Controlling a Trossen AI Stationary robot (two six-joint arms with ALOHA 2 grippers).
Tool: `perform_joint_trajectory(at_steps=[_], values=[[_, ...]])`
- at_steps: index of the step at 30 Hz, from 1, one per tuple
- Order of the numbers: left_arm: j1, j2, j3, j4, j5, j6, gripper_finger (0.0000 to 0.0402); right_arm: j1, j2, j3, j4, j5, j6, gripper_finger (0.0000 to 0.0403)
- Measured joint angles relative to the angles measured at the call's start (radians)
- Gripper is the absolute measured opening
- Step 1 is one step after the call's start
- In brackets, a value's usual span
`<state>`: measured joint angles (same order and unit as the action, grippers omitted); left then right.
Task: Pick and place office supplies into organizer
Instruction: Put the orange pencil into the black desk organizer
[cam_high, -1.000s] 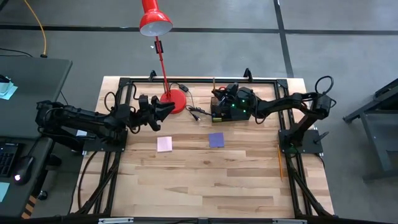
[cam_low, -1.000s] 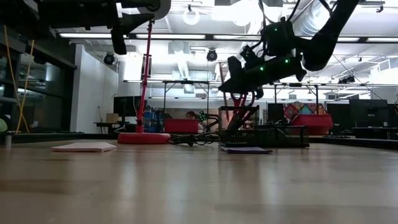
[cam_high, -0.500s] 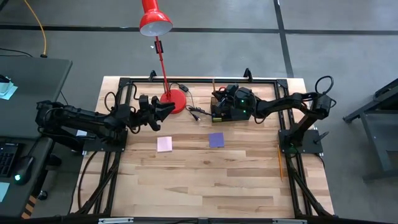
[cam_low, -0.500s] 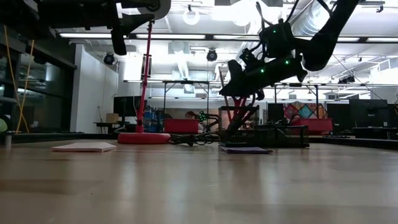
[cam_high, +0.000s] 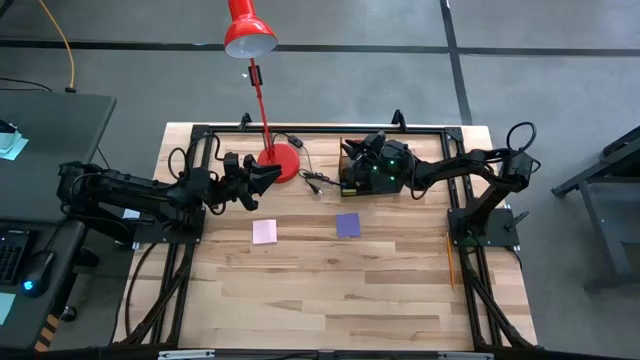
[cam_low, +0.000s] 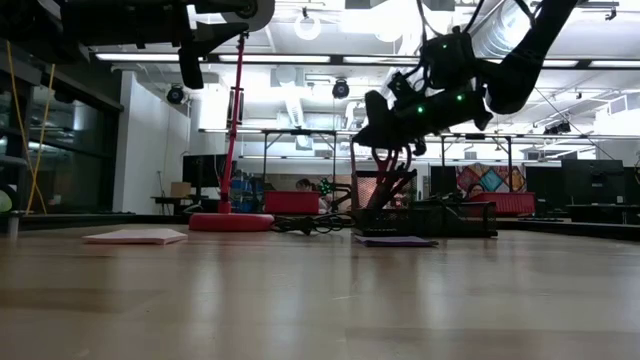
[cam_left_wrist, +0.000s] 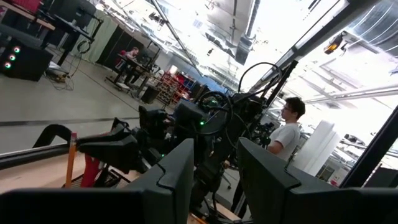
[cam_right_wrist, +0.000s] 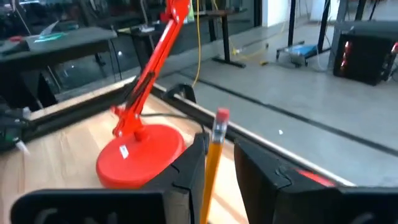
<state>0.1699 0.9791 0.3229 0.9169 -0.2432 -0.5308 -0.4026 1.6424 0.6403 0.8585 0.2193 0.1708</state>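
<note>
Right claw (cam_right_wrist: 214, 163) above organizer (cam_high: 358, 182), spread fingers flanking upright pencil (cam_right_wrist: 213, 158); left claw (cam_left_wrist: 211, 177) spread, idle near lamp base (cam_high: 279, 162)

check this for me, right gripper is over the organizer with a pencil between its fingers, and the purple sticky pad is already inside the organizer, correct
Not quite. The purple sticky pad lies on the table in front of the organizer, not inside it, as the high view shows. The rest holds: the right gripper is over the organizer with the pencil between its fingers.
</note>
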Motion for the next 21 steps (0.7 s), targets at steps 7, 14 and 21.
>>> perform_joint_trajectory(at_steps=[7, 14, 21], values=[[0.0, 0.0, 0.0, 0.0, 0.0, 0.003, 0.0111, 0.0, -0.04, 0.0, 0.074, 0.016, -0.019, 0.0083], [0.001, 0.0, 0.0, -0.008, -0.003, 0.052, 0.0111, 0.002, -0.147, 0.0, 0.026, 0.015, 0.017, 0.0083], [0.001, 0.0, 0.0, -0.028, -0.03, 0.067, 0.0111, 0.006, -0.292, 0.0, -0.158, -0.056, 0.187, 0.0083]])
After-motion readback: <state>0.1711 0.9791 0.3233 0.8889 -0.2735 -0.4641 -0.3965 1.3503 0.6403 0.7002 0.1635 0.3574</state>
